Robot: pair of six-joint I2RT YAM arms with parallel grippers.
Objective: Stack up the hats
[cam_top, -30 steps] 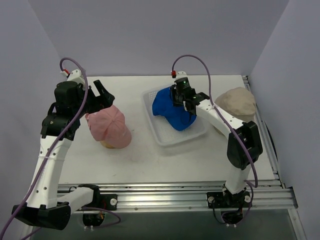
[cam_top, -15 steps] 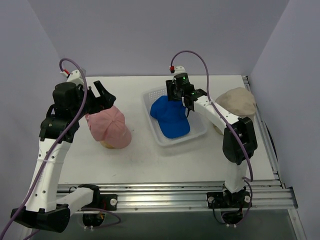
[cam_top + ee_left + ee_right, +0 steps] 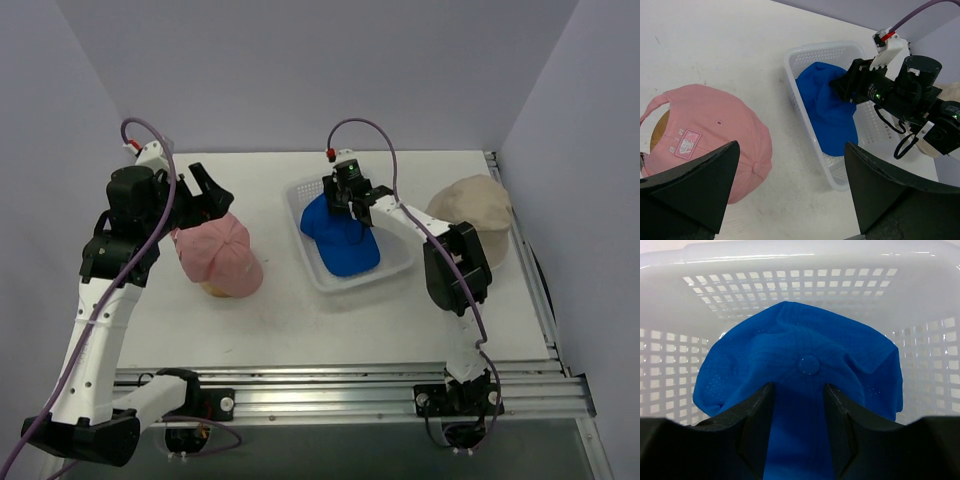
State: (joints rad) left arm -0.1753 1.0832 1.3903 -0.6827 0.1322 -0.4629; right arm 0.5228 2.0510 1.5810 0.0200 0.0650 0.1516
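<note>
A pink cap (image 3: 222, 255) (image 3: 705, 135) rests on a dome at the left of the table. A bright blue cap (image 3: 340, 240) (image 3: 830, 107) (image 3: 800, 360) lies crumpled inside the clear lattice basket (image 3: 330, 280) (image 3: 790, 285). A beige hat (image 3: 472, 205) sits at the far right. My left gripper (image 3: 205, 195) (image 3: 791, 146) hangs wide open above the pink cap's right side, holding nothing. My right gripper (image 3: 350, 200) (image 3: 799, 387) hovers just over the blue cap's crown, its jaws apart and not pinching the fabric.
An orange-brown dome (image 3: 660, 130) peeks out from under the pink cap. The basket's left wall (image 3: 826, 166) stands between the two caps. Grey walls close in the table at the back and both sides.
My right gripper has opened and let go of the blue cap, which dropped flat into the basket. That gripper moved lower and slightly left. The left arm stayed still.
</note>
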